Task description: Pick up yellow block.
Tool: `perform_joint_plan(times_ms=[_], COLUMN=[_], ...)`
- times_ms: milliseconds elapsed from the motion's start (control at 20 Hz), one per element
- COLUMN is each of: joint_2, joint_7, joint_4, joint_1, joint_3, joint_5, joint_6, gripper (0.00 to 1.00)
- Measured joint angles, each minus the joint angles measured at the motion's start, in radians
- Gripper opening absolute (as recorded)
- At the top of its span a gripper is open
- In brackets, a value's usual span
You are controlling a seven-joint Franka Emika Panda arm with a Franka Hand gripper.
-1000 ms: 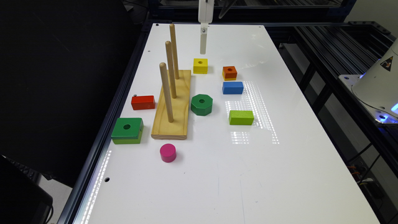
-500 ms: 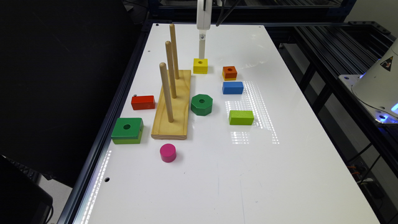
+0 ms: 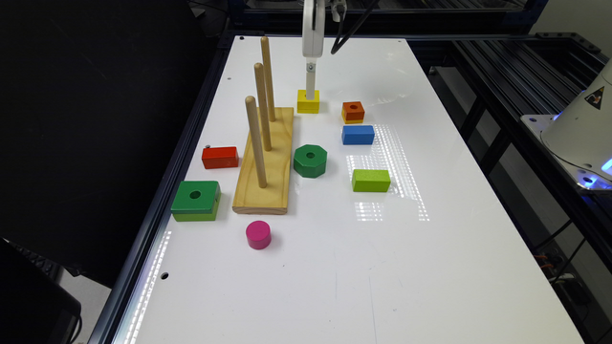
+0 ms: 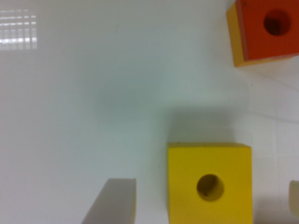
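Observation:
The yellow block [image 3: 306, 104] is a small square piece with a round hole in its top, lying flat on the white table [image 3: 334, 267] beyond the peg board. My gripper [image 3: 311, 93] has come down right onto it. In the wrist view the yellow block [image 4: 209, 183] lies between the two fingers of the gripper [image 4: 203, 200], which stands open. One finger [image 4: 113, 201] is a clear gap away from the block's side; the other finger [image 4: 294, 198] shows at the frame's edge, also apart from it.
A wooden base with three upright pegs [image 3: 265, 157] stands close to the block on the exterior view's left. An orange-topped cube [image 3: 353, 112], a blue block [image 3: 357, 134], a green octagon [image 3: 310, 160], a lime-green block [image 3: 371, 180], a red block [image 3: 220, 157], a green square block [image 3: 196, 200] and a pink cylinder [image 3: 258, 234] lie around.
The gripper has dropped from above the table down to the yellow block. The blocks have stayed where they were.

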State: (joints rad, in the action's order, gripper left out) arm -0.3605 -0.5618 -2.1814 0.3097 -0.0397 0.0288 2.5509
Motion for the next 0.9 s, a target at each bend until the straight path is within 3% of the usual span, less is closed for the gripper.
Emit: perform_joint_plan(times_ms=[350, 650, 900], joint_2=[-0.010, -0.061, -0.066], joint_7=[0.000, 0.000, 0.000], joint_4=[0.000, 0.002, 0.006], joint_1=[0.000, 0.000, 0.000], joint_3=[0.000, 0.001, 0.001], joint_5=[0.0000, 0.0005, 0.0006], joint_6=[0.003, 0.054, 0.057], gripper=[1.00, 1.00, 1.00])
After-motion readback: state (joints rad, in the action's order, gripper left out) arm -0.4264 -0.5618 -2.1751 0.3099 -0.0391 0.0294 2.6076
